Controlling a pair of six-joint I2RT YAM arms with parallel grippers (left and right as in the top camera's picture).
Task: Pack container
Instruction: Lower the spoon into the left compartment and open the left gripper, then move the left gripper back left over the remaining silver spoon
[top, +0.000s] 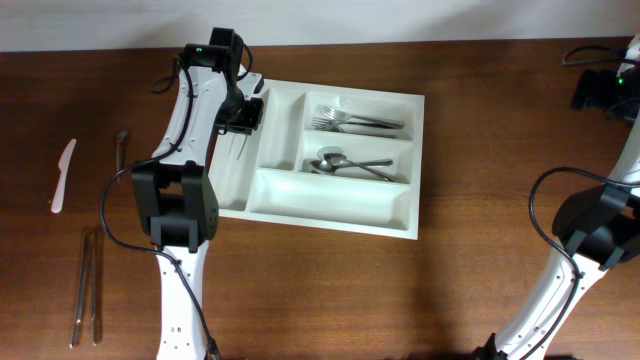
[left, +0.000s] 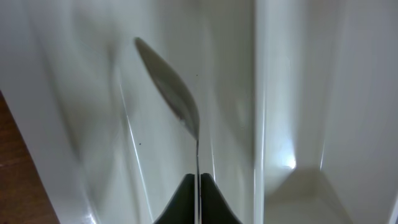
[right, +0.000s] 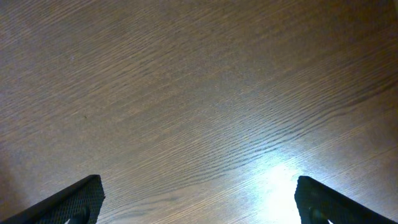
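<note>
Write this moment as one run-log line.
left gripper: shut on metal utensil, at narrow slot of tray | right gripper: open, empty, above table | tray holds: forks, spoons

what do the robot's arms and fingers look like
The left arm and right arm are white rounded links with black joint housings and looping black cables. A green light glows on the left one. The right fingers are black with gridded pads.

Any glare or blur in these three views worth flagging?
Overhead: evenly lit and sharp, the container easy to read. Left wrist: the container walls look smeared, a bright hotspot sits in one corner, and the utensil pinched in the left tool is soft. Right wrist: a glare patch whitens the table beside the open right tool.
</note>
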